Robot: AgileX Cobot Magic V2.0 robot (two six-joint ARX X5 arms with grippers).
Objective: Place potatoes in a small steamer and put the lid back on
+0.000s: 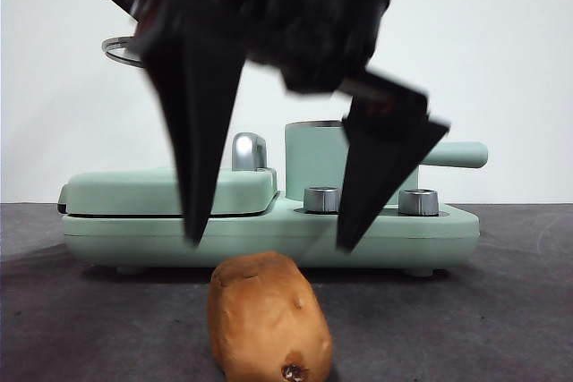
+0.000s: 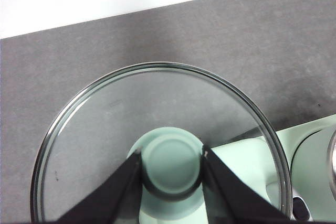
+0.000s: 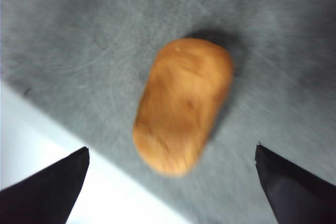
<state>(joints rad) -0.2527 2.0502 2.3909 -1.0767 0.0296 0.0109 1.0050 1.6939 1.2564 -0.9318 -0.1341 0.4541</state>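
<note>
Your biggest thing here is the gray table (image 1: 501,328), which carries everything else. On it, toward the back, stands the mint-green cooker base (image 1: 269,230) with a flat griddle cover (image 1: 170,192) on one side and two steel knobs on the front ledge. The steamer (image 1: 315,160) stands at the back of that base, its steel rim uncovered and its stubby green handle (image 1: 461,155) pointing sideways.

Next in size, your right gripper (image 1: 269,243) hangs over the front of the table, dark and blurred in the front view, its two jaws spread wide with nothing between them. It hovers above the potato (image 1: 267,318) and is apart from it; your right wrist view shows the potato (image 3: 182,106) lying on the table between the two jaw tips.

Your left gripper (image 2: 172,162) is clenched on the green knob (image 2: 172,162) of the glass lid (image 2: 105,129), one jaw pressed on each side. The lid is held up off the table, and in the front view only a sliver of its rim (image 1: 121,49) shows high up.

The potato lies on the bare table in front of the cooker base, its dark spot facing the front camera.
</note>
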